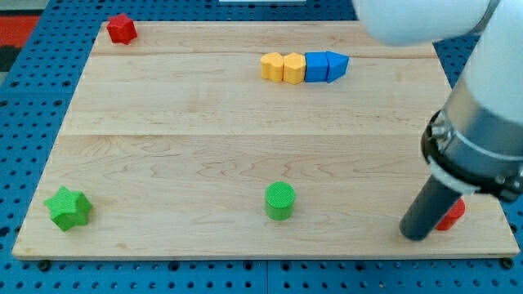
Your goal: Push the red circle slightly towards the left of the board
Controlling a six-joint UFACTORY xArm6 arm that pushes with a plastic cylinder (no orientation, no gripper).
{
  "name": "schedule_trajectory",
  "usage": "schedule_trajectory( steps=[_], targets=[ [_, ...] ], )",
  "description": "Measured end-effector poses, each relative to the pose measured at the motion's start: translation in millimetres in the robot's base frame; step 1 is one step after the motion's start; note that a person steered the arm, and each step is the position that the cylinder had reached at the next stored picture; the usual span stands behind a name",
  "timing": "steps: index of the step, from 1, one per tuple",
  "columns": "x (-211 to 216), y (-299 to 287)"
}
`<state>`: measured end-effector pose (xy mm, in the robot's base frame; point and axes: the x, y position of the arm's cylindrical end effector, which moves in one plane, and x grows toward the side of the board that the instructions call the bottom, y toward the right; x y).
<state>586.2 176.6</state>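
Note:
A red block [452, 215], most likely the red circle, lies near the board's bottom right corner, mostly hidden behind my rod. My tip [414, 236] rests on the board just left of and slightly below that block, touching or almost touching it. Another red block [122, 28], with an angular shape, sits at the board's top left corner.
A green star [68, 207] lies at the bottom left and a green cylinder [280, 201] at the bottom middle. Near the top, a row holds two yellow blocks [283, 67] and two blue blocks [326, 66]. The board's right edge [482, 155] is close to the arm.

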Motion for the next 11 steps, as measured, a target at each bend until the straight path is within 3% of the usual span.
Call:
schedule_trajectory(
  steps=[1, 2, 4, 5, 6, 7, 11],
  targets=[
    [0, -53],
    [-4, -63],
    [-78, 40],
    [-59, 105],
    [9, 122],
    [30, 112],
    [7, 68]
  ],
)
